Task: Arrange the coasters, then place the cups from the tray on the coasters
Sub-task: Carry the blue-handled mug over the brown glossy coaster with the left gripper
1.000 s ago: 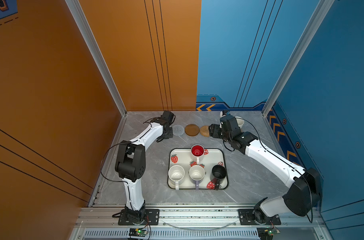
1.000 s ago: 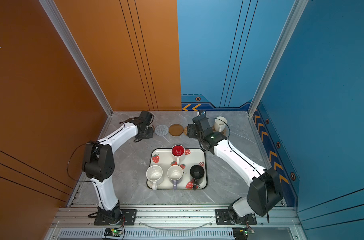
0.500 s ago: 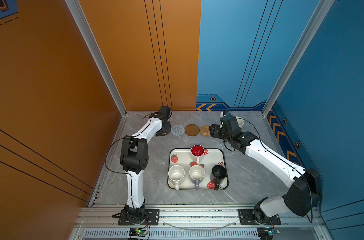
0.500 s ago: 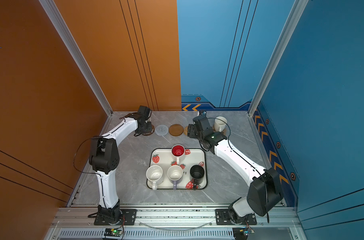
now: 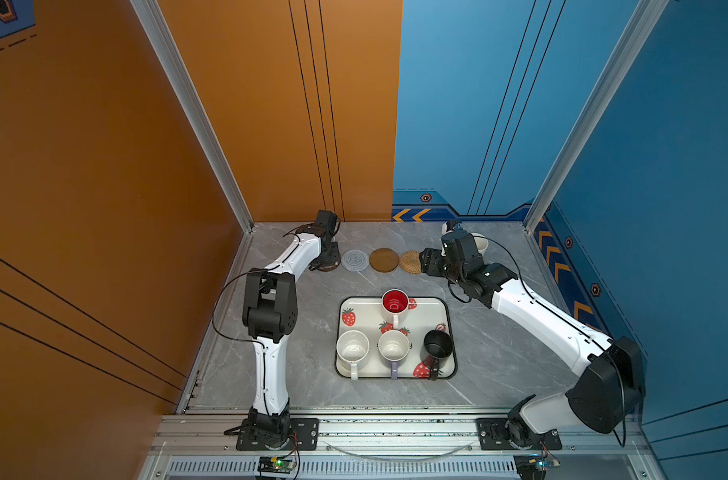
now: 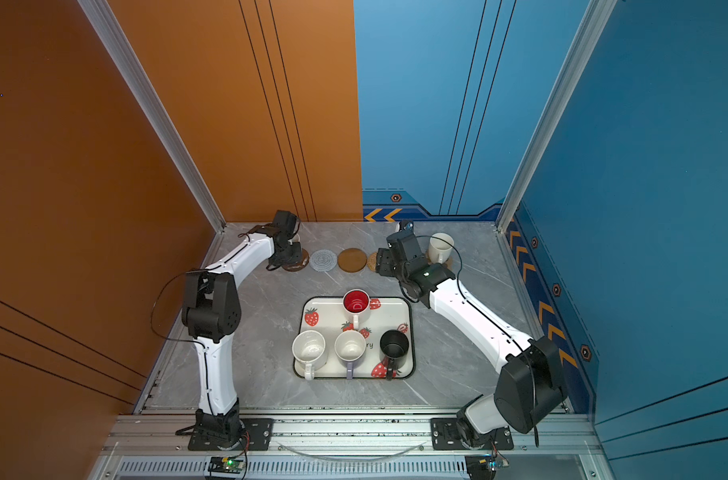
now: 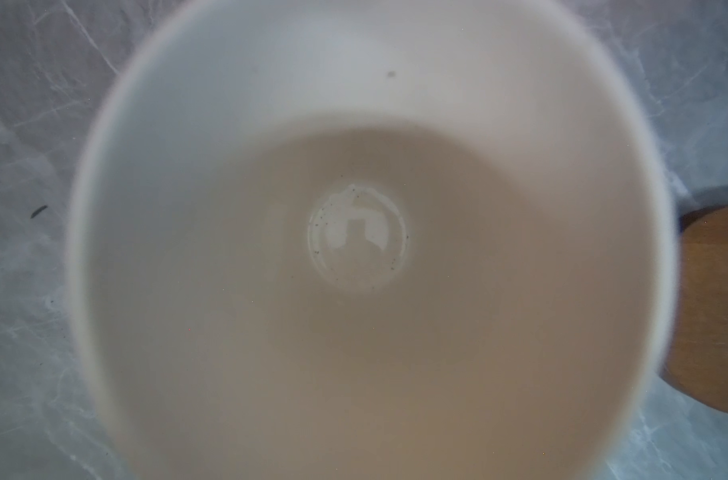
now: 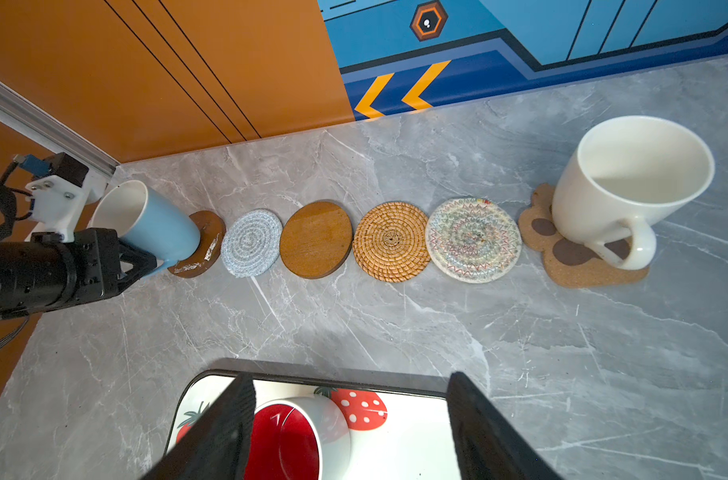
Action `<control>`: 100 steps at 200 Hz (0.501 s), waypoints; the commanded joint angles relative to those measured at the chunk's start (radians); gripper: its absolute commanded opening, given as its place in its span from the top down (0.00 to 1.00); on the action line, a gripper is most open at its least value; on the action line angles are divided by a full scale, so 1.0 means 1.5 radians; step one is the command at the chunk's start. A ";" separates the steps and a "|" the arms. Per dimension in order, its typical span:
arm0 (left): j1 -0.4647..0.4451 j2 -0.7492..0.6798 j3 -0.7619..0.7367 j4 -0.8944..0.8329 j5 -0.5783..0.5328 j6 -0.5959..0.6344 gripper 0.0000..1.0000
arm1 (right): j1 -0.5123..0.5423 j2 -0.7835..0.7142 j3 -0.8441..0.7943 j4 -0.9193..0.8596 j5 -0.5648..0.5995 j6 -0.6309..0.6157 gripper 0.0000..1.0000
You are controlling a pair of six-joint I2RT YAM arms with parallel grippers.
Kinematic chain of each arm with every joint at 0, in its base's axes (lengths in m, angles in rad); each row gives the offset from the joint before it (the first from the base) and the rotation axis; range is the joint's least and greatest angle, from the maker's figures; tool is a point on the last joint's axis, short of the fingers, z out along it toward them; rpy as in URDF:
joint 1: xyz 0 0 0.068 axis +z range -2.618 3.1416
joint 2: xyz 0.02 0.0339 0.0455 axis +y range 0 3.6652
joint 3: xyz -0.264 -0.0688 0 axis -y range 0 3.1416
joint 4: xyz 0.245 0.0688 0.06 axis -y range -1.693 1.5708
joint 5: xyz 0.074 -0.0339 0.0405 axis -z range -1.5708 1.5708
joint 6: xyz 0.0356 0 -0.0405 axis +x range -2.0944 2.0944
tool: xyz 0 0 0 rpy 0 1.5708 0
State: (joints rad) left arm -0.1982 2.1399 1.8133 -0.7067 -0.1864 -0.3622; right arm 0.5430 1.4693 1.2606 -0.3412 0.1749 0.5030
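**Ana:** Where is the blue mug (image 8: 158, 226)?

**Ben:** In the left claw (image 8: 146, 259), which is pinched narrow on it low down by the handle. In both top views that spot is left of centre, at the left end of the coasters (image 5: 383, 260), with the arm covering most of the mug.

**Ana:** And its mat?

**Ben:** The brown disc (image 8: 206, 245) lies on the row side of the mug. The mug is tilted, with its base towards the disc and its mouth leaning away to the orange wall (image 8: 146, 83). I can't tell whether base and disc touch. The left wrist camera shows only an edge of the disc beside the mug, so I judge it needs to move rowward and stand upright.

**Ana:** The other arm?

**Ben:** The right claw (image 8: 351, 380) is wide open and empty over the far rim of the tray (image 5: 428, 311), just above the red-lined mug (image 5: 394, 301). It is the nearer arm for that one.

**Ana:** Any writing?

**Ben:** Only "ry" on the tray, between the mugs. There are no brands on the mugs.
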 commanded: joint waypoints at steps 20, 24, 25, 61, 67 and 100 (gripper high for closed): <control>0.004 0.010 0.035 0.021 0.009 0.006 1.00 | -0.004 -0.019 -0.001 -0.018 -0.009 0.006 0.29; 0.004 0.011 0.034 0.021 0.009 0.006 1.00 | -0.004 -0.019 -0.001 -0.018 -0.010 0.006 0.29; 0.004 0.011 0.034 0.021 0.008 0.005 1.00 | -0.004 -0.019 0.000 -0.018 -0.010 0.006 0.29; 0.005 0.016 0.036 0.021 0.011 0.005 1.00 | -0.005 -0.017 0.000 -0.018 -0.011 0.006 0.29; 0.006 0.017 0.036 0.021 0.012 0.005 1.00 | -0.005 -0.017 -0.001 -0.018 -0.011 0.006 0.29; 0.007 0.020 0.035 0.021 0.013 0.005 1.00 | -0.006 -0.018 -0.001 -0.018 -0.011 0.006 0.29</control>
State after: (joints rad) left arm -0.1963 2.1647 1.8191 -0.7036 -0.1745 -0.3622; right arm 0.5419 1.4693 1.2606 -0.3481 0.1608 0.5030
